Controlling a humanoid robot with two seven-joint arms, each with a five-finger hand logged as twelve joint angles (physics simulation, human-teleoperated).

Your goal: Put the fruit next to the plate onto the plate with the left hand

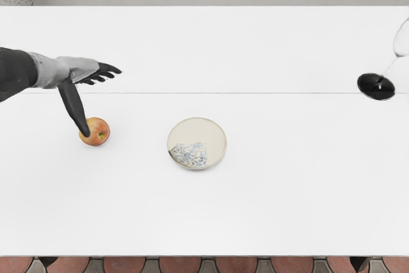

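A red and yellow apple [96, 132] lies on the white table, left of a small round plate [214, 133] with a blue pattern near its front. My left hand [86, 87] comes in from the left edge and hovers just above and behind the apple. Its fingers [105, 72] are spread toward the right and its thumb [75, 108] points down, with the tip at the apple's left top. The hand is open and holds nothing. The plate carries no fruit. The right hand does not show.
A wine glass [383, 75] with a dark base stands tilted at the far right edge of the table. A seam [255, 93] runs across the table behind the plate.
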